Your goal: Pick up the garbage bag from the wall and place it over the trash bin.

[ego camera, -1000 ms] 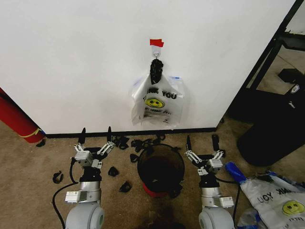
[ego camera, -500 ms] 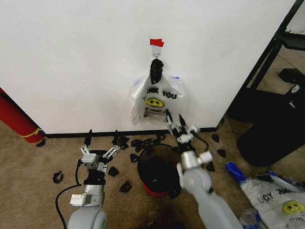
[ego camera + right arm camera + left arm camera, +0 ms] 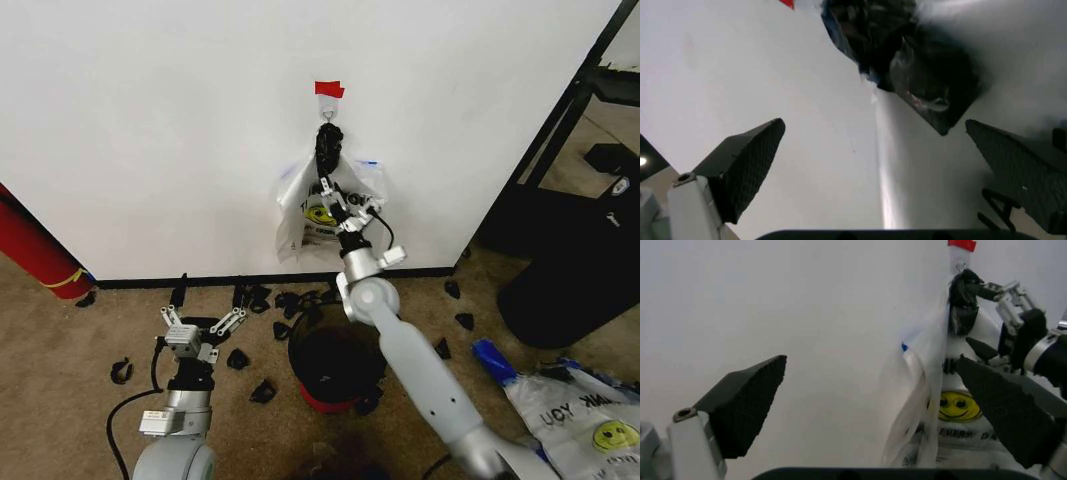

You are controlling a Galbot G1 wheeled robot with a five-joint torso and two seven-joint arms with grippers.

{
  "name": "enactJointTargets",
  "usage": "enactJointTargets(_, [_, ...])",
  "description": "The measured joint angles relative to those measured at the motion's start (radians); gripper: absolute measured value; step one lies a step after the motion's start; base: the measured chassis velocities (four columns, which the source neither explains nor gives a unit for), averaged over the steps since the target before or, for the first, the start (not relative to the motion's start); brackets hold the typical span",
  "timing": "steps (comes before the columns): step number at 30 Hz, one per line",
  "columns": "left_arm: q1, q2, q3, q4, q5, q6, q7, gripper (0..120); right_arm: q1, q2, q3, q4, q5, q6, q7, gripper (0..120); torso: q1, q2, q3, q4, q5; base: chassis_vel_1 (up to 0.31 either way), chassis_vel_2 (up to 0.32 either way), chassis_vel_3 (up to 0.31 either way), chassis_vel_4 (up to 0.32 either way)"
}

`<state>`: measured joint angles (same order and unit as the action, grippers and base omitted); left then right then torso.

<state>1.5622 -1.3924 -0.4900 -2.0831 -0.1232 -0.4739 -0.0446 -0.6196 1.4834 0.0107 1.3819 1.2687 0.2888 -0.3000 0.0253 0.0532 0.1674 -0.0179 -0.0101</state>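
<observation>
White wall with a black baseboard fills the background above brown carpet, with a small piece of red tape stuck just above a hook. The right gripper has its fingers spread apart, holding nothing, raised in front of the garbage bag just below the bunched dark knot at its top; the right wrist view shows both dark pads wide open on either side of that knot and the translucent plastic. Behind the gripper the right arm runs down and back across the trash bin. The bag hangs from the hook, flat against the wall, with a yellow smiley partly covered by the gripper. The bin stands on the carpet below the bag, with a red base. The left gripper is low on the left, near the baseboard, its fingers open and empty, pointing at the wall. Small black scraps lie scattered on the carpet around the bin. Another printed bag lies on the floor at far right, beside a large black container.
</observation>
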Motion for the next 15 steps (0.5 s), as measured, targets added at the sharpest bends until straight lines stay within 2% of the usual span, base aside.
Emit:
enactJointTargets(9, [-0.001, 0.003, -0.004, 0.009, -0.002, -0.006, -0.001, 100, 0.034, 0.016, 0.005, -0.085, -0.020, 0.016, -0.013, 100, 0.000, 0.000, 0.000, -0.0002, 0.0001, 0.000, 0.000, 0.000, 0.000])
enactJointTargets(15, [-0.011, -0.003, 0.002, 0.032, 0.000, -0.010, -0.002, 100, 0.070, 0.042, 0.012, -0.139, -0.022, 0.027, -0.037, 77, 0.000, 0.000, 0.000, -0.0003, 0.0001, 0.000, 0.000, 0.000, 0.000])
